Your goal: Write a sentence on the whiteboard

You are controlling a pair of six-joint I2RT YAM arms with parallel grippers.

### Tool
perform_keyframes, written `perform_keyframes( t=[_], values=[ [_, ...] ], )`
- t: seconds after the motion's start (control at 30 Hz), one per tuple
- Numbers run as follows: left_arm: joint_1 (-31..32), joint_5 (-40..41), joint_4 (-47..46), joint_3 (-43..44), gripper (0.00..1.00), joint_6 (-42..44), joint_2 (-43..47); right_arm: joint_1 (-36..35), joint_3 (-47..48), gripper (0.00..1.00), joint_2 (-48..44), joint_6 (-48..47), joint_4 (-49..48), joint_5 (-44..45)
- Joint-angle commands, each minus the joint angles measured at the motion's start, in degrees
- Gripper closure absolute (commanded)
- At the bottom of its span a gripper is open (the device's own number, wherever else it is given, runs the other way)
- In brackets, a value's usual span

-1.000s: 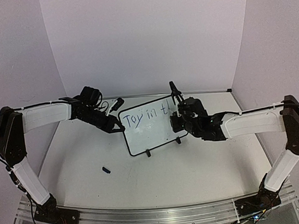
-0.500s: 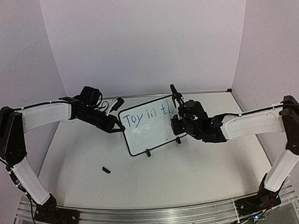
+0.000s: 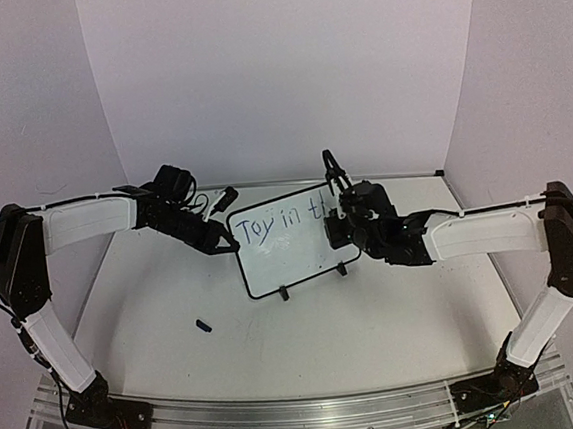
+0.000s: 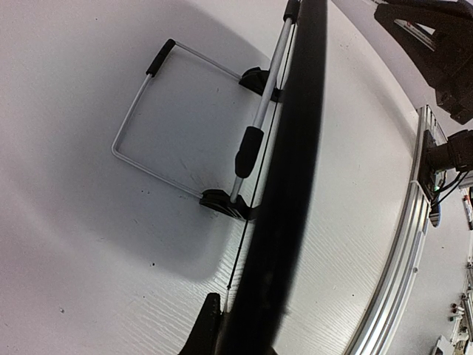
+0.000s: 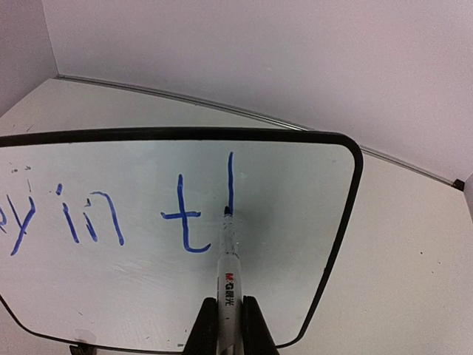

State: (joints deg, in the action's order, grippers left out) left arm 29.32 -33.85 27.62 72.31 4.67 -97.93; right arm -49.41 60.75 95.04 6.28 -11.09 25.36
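While your right fingers [image 5: 208, 333] clamp the marker [image 5: 228, 270], tip on the board [image 5: 295, 185] mid-"h", left fingers [image 3: 216, 239] pinch its edge shut; next likely needs a steady arch stroke.

A white table [image 3: 378, 337] carries the whiteboard [image 3: 290, 259], which stands on two black feet near the middle. A small dark cap [image 3: 204, 326] lies well apart, toward the near left

whiteboard [image 3: 287, 245] ctr table [image 3: 377, 327] | cap [image 3: 204, 326] front-L | marker [image 5: 228, 251] tip on it, R side
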Motion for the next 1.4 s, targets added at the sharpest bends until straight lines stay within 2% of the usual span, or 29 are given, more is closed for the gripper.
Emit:
perform_keyframes(
  t=[0.0, 0.37, 0.97, 1.37],
  values=[
    [0.12, 3.87, 1.23, 1.54, 1.00, 0.61, -1.22, 0.23, 2.26, 1.00, 0.11, -1.19, -0.51, 2.24],
    [0.12, 3.94, 1.33, 1.52, 1.00, 0.61, -1.12, 0.43, 2.35, 1.00, 0.75, -0.95, -0.46, 3.33],
    [0.12, 3.86, 1.32, 1.60, 1.00, 0.61, -1.12, 1.04, 1.10, 1.00, -0.07, -1.46, -2.22, -1.74],
    [0.12, 3.84, 1.30, 1.60, 1.00, 0.61, -1.05, 1.46, 1.63, 1.00, 1.14, -1.07, -0.91, 2.43]
  ],
)
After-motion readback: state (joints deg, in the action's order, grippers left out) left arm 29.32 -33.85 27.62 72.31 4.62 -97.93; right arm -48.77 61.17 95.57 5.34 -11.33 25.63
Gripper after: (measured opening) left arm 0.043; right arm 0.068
